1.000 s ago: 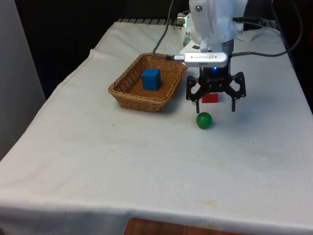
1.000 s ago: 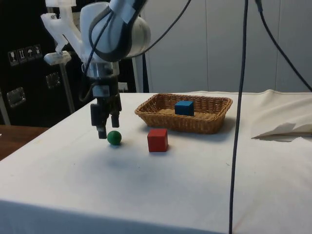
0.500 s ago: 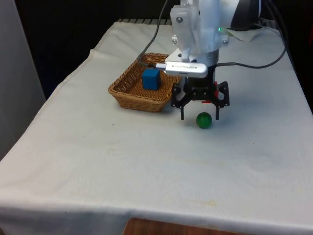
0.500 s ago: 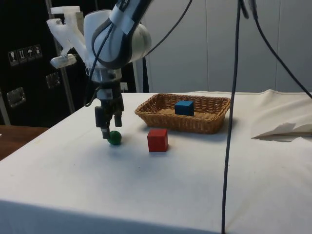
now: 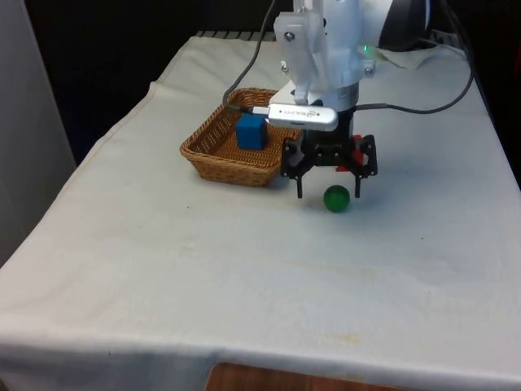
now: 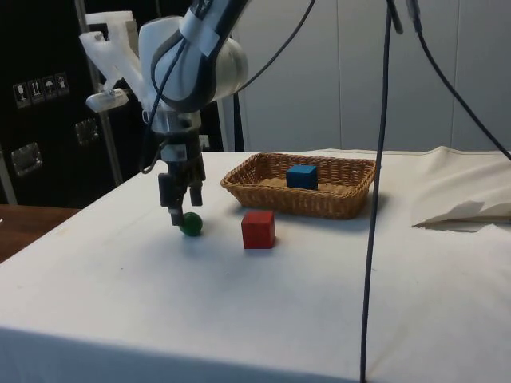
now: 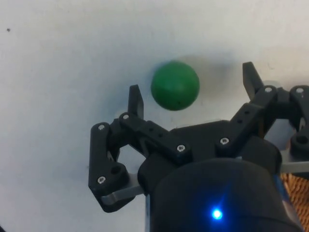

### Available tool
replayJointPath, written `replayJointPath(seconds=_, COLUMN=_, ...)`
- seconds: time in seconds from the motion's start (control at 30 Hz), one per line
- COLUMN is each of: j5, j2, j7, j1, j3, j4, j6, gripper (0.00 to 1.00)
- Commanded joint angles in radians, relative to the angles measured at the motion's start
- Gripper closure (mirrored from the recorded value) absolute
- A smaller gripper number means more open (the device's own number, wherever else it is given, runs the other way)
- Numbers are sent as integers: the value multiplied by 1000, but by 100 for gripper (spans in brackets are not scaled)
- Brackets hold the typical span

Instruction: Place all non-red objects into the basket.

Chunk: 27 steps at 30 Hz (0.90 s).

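The jaws stand spread wide and hold nothing, hanging low over the worktop [image 5: 163, 269] with the green ball [image 5: 336, 198] roughly between their tips but off centre, sitting nearer one finger than the other. The wrist view puts the green ball [image 7: 175, 85] just ahead of the gap and between the two fingertips [image 7: 135, 99], so the wide opening looks chosen to pass down on either side of a round thing that would roll off at a touch. In the side view the gripper [image 6: 183, 209] hangs upright with its tips just above the cloth and the ball [image 6: 191, 224] at their foot, resting on the worktop and not lifted. The basket [image 5: 213, 145] lies close beside the jaws, toward the front view's left, and the blue cube [image 5: 251, 131] already sits inside it, so that one is settled. The red cube [image 6: 258, 229] stands on the cloth just behind the jaws, on the side away from the front camera, and by the task it should stay there. The ball seems the last item to move; the step in hand is a short descent and a squeeze, best centred first.
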Motion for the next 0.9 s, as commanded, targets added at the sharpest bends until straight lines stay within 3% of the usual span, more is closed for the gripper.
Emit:
replayJointPath(seconds=0.0, j5=6, j2=-10, j7=0, j1=0, j3=6, j4=-9, j6=-5, gripper=0)
replayJointPath(seconds=0.4, j5=23, j2=-6, j7=11, j1=1, j3=41, j4=-9, j6=-10, gripper=0)
replayJointPath(seconds=0.87, j5=18, j2=16, j7=13, j1=3, j3=42, j4=22, j6=-15, gripper=0)
